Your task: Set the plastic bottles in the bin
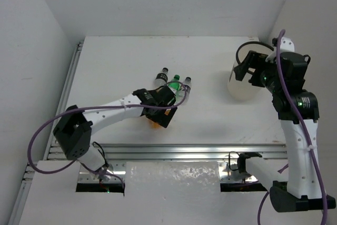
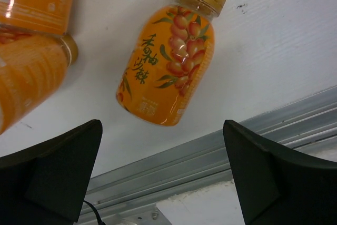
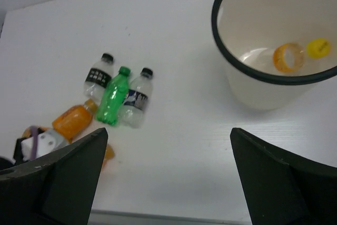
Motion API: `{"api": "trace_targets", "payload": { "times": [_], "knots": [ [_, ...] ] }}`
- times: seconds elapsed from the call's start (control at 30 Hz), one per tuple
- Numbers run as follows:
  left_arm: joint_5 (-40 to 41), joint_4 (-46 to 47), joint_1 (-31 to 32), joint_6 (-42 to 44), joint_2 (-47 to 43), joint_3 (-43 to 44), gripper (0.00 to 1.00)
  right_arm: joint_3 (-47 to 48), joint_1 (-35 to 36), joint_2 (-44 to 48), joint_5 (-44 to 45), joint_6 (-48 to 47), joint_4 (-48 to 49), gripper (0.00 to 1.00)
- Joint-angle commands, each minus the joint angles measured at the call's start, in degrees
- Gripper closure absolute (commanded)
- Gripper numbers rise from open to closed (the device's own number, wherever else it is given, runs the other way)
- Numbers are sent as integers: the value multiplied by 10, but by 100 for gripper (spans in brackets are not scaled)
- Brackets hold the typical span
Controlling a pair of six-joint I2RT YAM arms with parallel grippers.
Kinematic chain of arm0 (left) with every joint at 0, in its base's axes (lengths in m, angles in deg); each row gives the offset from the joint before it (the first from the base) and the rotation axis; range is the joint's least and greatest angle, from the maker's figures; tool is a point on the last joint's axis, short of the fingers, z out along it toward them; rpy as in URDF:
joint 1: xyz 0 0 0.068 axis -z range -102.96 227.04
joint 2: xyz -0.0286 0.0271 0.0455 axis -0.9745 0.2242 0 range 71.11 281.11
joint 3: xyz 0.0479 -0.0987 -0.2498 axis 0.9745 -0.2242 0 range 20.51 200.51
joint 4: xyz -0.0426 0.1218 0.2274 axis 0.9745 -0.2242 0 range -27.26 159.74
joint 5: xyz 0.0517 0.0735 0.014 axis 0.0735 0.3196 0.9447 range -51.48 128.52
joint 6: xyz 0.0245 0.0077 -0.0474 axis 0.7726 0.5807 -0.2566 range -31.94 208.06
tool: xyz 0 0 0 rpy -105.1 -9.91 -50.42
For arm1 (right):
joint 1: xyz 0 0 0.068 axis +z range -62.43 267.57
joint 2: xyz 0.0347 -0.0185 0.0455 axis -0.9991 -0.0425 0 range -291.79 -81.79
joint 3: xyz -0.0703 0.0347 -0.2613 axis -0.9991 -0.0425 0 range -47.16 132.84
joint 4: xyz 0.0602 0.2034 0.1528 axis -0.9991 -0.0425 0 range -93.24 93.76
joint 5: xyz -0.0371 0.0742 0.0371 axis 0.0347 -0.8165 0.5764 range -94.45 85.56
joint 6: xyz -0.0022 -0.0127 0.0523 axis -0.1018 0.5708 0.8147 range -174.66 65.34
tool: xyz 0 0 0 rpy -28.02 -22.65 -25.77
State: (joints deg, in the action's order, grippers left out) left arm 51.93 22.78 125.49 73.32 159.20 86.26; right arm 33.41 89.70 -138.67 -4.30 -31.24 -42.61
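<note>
An orange bottle (image 2: 168,72) lies on the white table just ahead of my left gripper (image 2: 162,125), which is open and empty above it. A second orange bottle (image 2: 31,77) lies at the left edge of that view. In the top view the left gripper (image 1: 167,110) covers most of the orange bottles (image 1: 154,124). A green bottle (image 3: 113,96) lies between two clear black-capped bottles (image 3: 98,76) (image 3: 137,98). The white bin (image 3: 263,85) stands at the right, with a short yellow-capped bottle (image 3: 303,54) inside. My right gripper (image 3: 169,130) is open, empty, and raised beside the bin (image 1: 239,90).
An aluminium rail (image 1: 189,151) runs across the near edge of the table, close in front of the orange bottles (image 2: 210,156). White walls close in the table on the left, back and right. Bare table lies between the bottle cluster and the bin.
</note>
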Motion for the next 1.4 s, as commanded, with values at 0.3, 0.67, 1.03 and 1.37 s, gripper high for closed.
{"api": "trace_targets", "payload": {
  "times": [0.3,0.67,1.03,1.37],
  "knots": [
    [-6,63,-19,54,146,24,12,-74,6,56,-125,14,64,1],
    [-65,59,4,25,63,31,97,-102,7,62,-184,9,88,1],
    [-339,337,13,-12,-187,4,100,-319,9,114,-613,289,596,1],
    [-460,430,13,-45,-129,75,100,-286,102,65,-576,248,598,3]
  ]
}}
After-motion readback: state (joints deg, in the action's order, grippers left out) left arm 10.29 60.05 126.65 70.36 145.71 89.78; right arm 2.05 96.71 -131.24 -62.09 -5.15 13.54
